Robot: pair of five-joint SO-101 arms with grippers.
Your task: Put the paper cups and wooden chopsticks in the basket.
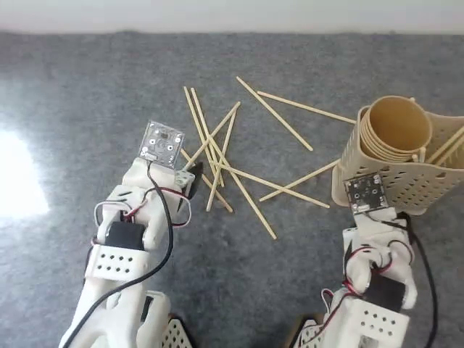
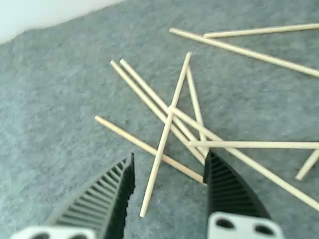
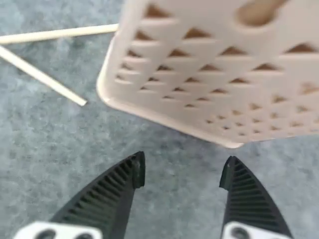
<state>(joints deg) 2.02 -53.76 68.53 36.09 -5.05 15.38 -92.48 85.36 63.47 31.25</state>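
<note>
Two arms sit over the grey table [image 1: 72, 87]. At its right side the perforated basket [image 1: 406, 185] holds a nested stack of paper cups [image 1: 395, 127]. My right end effector [image 3: 184, 167] hovers just before the basket wall, jaws spread wide, gripping nothing. My left end effector [image 2: 169, 159] is equally spread above the scattered wooden chopsticks [image 1: 217, 156], with nothing between its jaws.

Tan paper cups [image 1: 396, 127], nested in a stack, sit inside a beige perforated basket [image 1: 429, 187] at the right. Pale wooden chopsticks [image 1: 214, 158] lie scattered and crisscrossed to its left.
</note>
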